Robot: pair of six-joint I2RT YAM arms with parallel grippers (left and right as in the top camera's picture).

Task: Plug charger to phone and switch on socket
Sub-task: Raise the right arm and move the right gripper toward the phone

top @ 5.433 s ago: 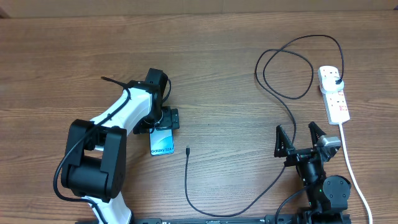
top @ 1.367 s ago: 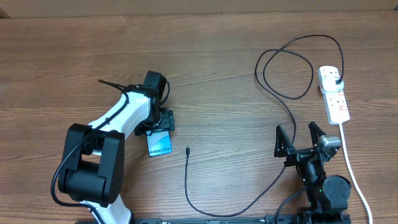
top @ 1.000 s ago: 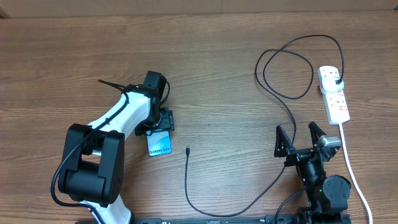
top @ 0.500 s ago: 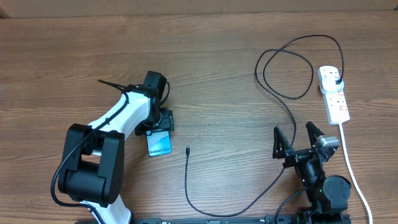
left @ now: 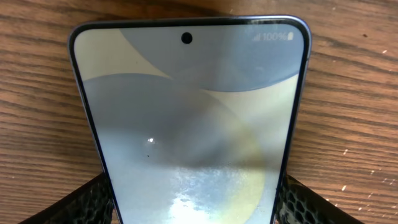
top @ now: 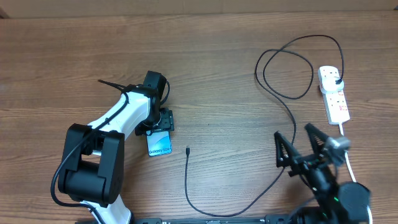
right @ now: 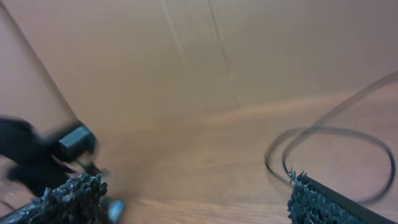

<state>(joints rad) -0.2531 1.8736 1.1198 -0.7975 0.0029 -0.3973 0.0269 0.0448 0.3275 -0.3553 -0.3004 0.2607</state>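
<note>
- Left fingers [left: 87, 202] clamp the long edges of the slim smartphone with lit pale-blue screen [top: 160, 145], left of centre on the wooden counter [top: 217, 74]: I'm bracing it.
- Right fingers [top: 280, 149], lower right, gape wide and empty.
- The thin black charger cable's tip [top: 188, 150] lies loose just right of the phone; next I must pinch it and line it up with the phone's lower short edge.
- The white power strip [top: 334, 93] sits far right.

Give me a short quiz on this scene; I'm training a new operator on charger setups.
1. True or false: the charger has its plug in the socket.
2. What does the left claw grip? A) the phone B) the charger C) nothing
3. Fill in: the right claw stands ____.
Key: 1 true; 2 A; 3 open.
</note>
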